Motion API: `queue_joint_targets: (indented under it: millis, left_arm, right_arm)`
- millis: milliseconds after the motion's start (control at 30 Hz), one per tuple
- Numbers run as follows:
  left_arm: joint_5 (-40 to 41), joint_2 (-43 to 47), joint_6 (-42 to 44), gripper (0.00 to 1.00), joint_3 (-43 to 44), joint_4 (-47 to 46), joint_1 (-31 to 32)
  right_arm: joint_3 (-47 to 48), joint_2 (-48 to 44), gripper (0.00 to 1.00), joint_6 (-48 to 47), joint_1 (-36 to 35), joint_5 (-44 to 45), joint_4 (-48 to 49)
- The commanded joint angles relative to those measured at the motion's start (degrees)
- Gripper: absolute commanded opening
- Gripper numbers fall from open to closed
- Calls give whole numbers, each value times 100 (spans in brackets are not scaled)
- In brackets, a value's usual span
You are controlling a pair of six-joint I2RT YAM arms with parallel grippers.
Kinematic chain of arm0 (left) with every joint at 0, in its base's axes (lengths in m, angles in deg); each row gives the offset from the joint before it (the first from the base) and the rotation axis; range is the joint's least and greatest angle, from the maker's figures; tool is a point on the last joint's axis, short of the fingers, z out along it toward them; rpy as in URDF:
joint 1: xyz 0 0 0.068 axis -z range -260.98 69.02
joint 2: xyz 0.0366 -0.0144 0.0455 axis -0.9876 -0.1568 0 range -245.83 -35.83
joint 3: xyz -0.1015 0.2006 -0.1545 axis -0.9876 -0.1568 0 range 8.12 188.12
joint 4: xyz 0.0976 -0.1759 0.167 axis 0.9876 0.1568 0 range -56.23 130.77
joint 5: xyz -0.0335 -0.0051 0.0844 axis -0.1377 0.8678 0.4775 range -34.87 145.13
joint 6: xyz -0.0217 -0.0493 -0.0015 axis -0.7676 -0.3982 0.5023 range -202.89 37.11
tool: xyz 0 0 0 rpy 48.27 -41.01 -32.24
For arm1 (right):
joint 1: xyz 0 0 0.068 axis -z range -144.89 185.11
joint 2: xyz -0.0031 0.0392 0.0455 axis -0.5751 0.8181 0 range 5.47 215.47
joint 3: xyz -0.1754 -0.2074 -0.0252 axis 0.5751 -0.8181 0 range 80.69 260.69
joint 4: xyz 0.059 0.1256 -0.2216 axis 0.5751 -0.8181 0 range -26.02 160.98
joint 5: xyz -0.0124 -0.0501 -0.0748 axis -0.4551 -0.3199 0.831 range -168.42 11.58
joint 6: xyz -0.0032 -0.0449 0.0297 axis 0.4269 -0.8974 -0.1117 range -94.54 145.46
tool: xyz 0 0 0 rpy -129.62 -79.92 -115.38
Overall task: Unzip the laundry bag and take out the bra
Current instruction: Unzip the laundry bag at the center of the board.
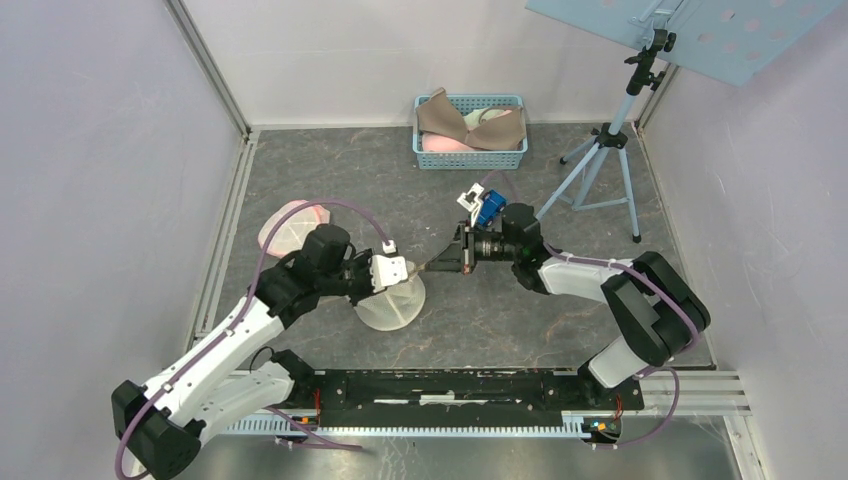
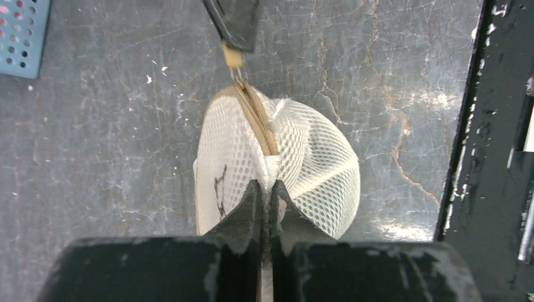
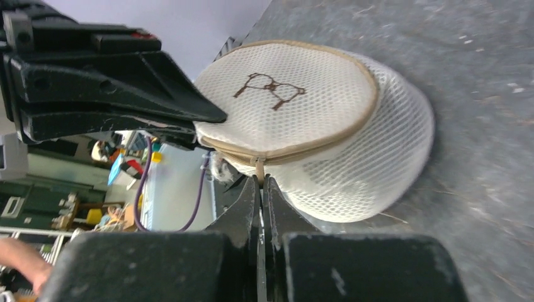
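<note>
White mesh laundry bag (image 1: 392,302) sits on the grey table (image 1: 520,310) just left of centre, between the two arms, held upright with the flat round face toward the back wall. Left gripper (image 2: 267,189) is clamped on a fold of the bag's mesh at its near edge, fingers (image 2: 247,207) pressed together with fabric pinched between them. Right gripper (image 3: 259,185) is clenched on the tan zipper pull (image 3: 259,168), which hangs from the tan zipper (image 3: 296,150) that runs round the rim of the flat face. The zipper looks closed along the stretch visible in the right wrist view. In the left wrist view the zipper runs straight from the pull under the right gripper's tip down to the left fingers. A brown bra outline (image 3: 271,91) is printed on the flat face. The bag's contents cannot be made out through the mesh. The two grippers are close, nearly tip to tip across the bag's upper edge in the top view. A blue basket (image 1: 470,155) at the far edge holds brown and pink garments (image 1: 470,125). Tripod (image 1: 607,150) stands far right. A second pale mesh item (image 1: 288,224) lies by the left arm.
</note>
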Motion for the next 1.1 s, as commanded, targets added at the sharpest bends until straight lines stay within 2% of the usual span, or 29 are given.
queue_joint_targets:
  millis: [0,200,333,467,533,667,733,767,900,1067]
  left_arm:
    - [121,258,691,2,-341,-448,-39]
    - [-266,138,1322,2,-579,-1268,-291]
    - [-600,-134,2148,2,-526,-1195,-382]
    - [-921,-229,2188,3,-557,-1270,-1023]
    - [-1160,-340,2057,11,-354,-918,-1339]
    - [-1630,-175,1826,42,3,-8,-1394]
    - [-1885,77,1398,56,67,146,-1394]
    - [-1997,194,1169,59,86,185,-1378]
    - [-1899,376,477,63,143,221,-1123]
    - [-1549,120,456,60,238,226,-685]
  right_arm:
    - [-47,-311,0,-375,441,-6,-161]
    - [-146,-645,0,-341,527,-212,-60]
    - [-357,-755,0,-169,517,-344,146]
    - [-538,-755,0,-40,392,-475,462]
    - [-567,-745,0,-37,288,-457,538]
    - [-479,-552,0,-21,36,-380,660]
    - [-357,-427,0,55,-71,-365,759]
    - [-282,-362,0,96,-125,-354,799]
    - [-88,-185,0,213,-297,-317,905]
    - [-32,-66,0,270,-392,-264,940]
